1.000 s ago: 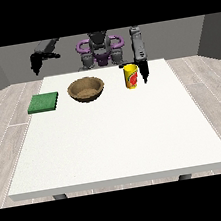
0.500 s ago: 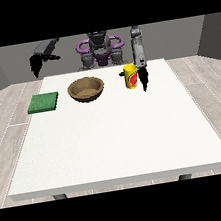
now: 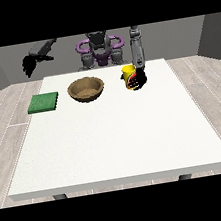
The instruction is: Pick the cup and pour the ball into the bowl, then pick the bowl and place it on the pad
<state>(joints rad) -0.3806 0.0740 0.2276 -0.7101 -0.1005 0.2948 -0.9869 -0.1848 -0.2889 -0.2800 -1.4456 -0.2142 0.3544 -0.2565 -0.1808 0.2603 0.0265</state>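
Observation:
A yellow cup (image 3: 127,72) with a red mark stands upright on the white table (image 3: 116,137) at the back, right of centre. The hand at the view's right (image 3: 139,80) is against the cup's right and front side, its fingers curled round it. No ball shows; the cup's inside is hidden. Left of the cup sits a brown wooden bowl (image 3: 86,89), and it looks empty. A green square pad (image 3: 43,102) lies flat near the table's left edge. The hand at the view's left (image 3: 28,65) hangs in the air beyond the table's back left corner, fingers relaxed and pointing down.
The robot's torso (image 3: 100,51) stands behind the table's far edge. Bowl, cup and pad lie in a row along the back. Wooden floor (image 3: 2,114) surrounds the table.
The hand at the view's right has moved in from beside the cup and closed round it. The cup has shifted slightly; the bowl and pad have not moved. The other hand stays raised.

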